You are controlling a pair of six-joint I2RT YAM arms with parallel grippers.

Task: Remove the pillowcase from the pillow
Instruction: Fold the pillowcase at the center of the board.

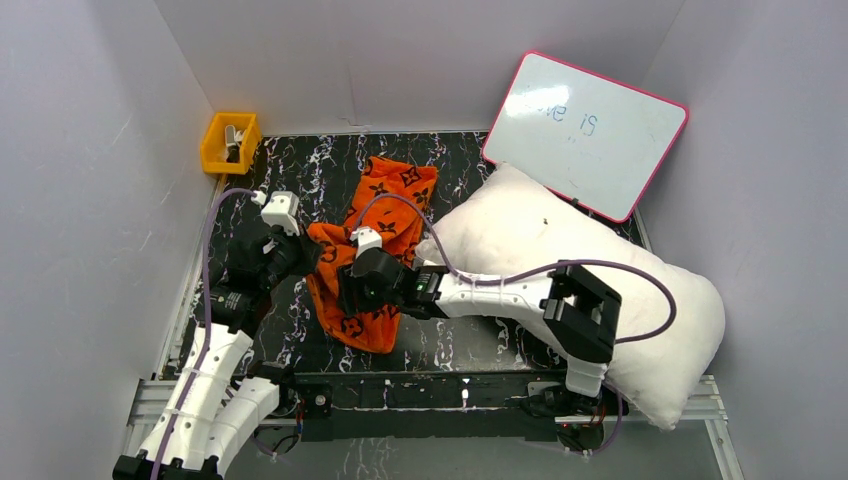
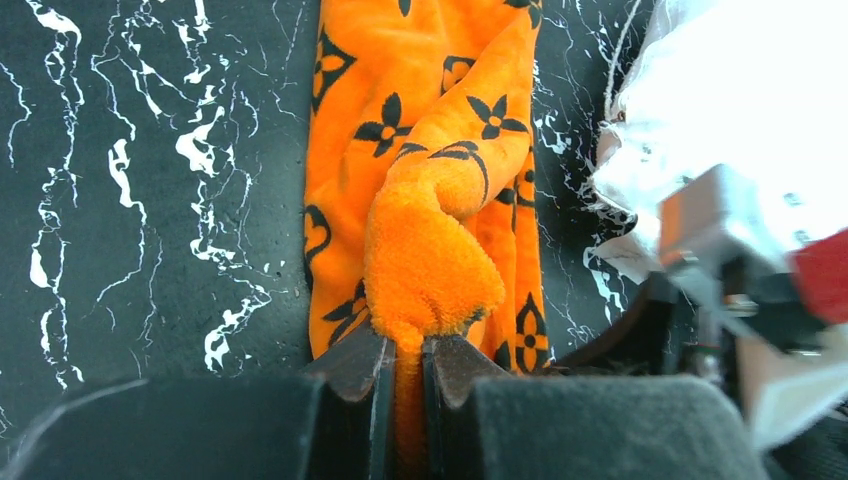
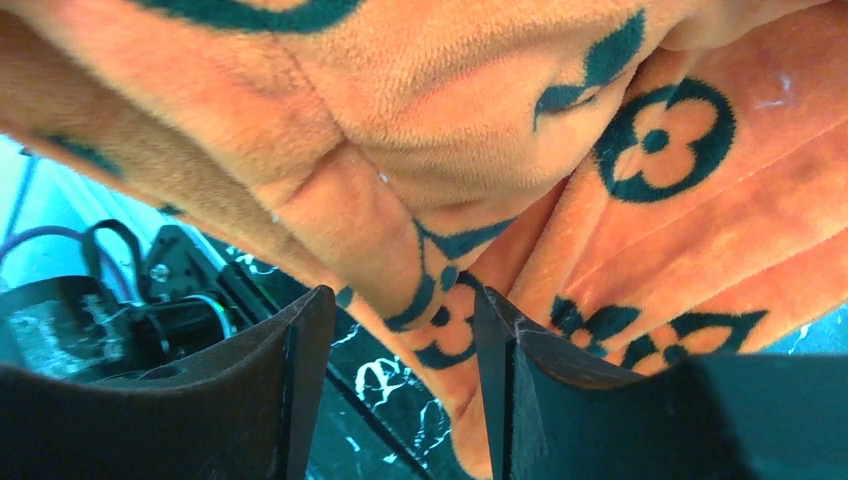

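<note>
— While the pillowcase lies crumpled on the black marbled table, which step is in hand?

— The last one, I judge. The bright orange fleece cover, printed with black flowers and monograms, sits in a long rumpled heap left of centre, and the pillow looks bare and white. Plump, it rests to the right, its near corner close beside the cloth.

— What are the grippers doing?

— The left gripper is pressed together on a thick orange fold, pinching the cover at its left edge. The right gripper hovers low over the heap with its jaws spread. A fold droops between them, and from this close I cannot be sure whether it touches either finger.

— What does the next move call for?

— Probably drawing the cover further from the pillow, then letting go. The fleece is limp and will sag and drag.

— Anything else nearby?

— A pink-framed whiteboard leans behind the pillow, and a small yellow bin sits at the far left corner.
</note>
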